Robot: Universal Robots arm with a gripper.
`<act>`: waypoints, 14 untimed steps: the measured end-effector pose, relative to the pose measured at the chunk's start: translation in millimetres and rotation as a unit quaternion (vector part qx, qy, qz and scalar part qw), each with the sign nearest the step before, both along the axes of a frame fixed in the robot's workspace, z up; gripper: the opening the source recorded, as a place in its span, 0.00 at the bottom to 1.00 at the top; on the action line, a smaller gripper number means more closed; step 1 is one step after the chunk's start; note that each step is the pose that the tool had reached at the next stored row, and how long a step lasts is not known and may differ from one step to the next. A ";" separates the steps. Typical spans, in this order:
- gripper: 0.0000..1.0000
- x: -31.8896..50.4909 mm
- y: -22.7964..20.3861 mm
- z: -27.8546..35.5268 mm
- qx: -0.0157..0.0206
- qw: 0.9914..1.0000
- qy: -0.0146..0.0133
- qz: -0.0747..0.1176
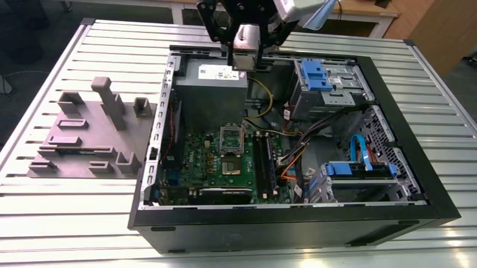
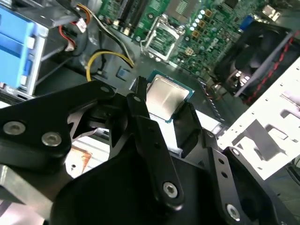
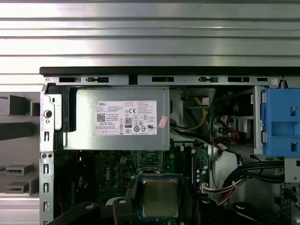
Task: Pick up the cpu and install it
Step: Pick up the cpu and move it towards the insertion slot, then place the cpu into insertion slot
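On the exterior view's left, a grey parts fixture (image 1: 82, 139) sits on the slatted table (image 1: 44, 223) beside the open computer case (image 1: 298, 223). Over the power supply (image 1: 212, 84) hangs the gripper (image 2: 164, 105), its fingers pinching the cpu (image 2: 166, 95) by the edges, clear of the motherboard (image 1: 198, 153). The pick looks done. The socket (image 1: 232, 166) looks open and empty, so the seating is left.

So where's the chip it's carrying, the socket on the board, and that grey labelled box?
cpu (image 2: 166, 95): second wrist view, middle of its silvery top.
socket (image 2: 164, 33): second wrist view, centre, inside the silver frame.
power supply (image 3: 123, 120): first wrist view, middle of its labelled face.
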State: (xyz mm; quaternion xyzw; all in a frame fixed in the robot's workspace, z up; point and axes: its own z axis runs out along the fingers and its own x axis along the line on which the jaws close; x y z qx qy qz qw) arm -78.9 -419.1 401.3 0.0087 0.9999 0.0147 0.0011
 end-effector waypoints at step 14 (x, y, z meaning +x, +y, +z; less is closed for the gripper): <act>0.47 10.1 0.0 0.0 0.000 1.000 0.000 0.000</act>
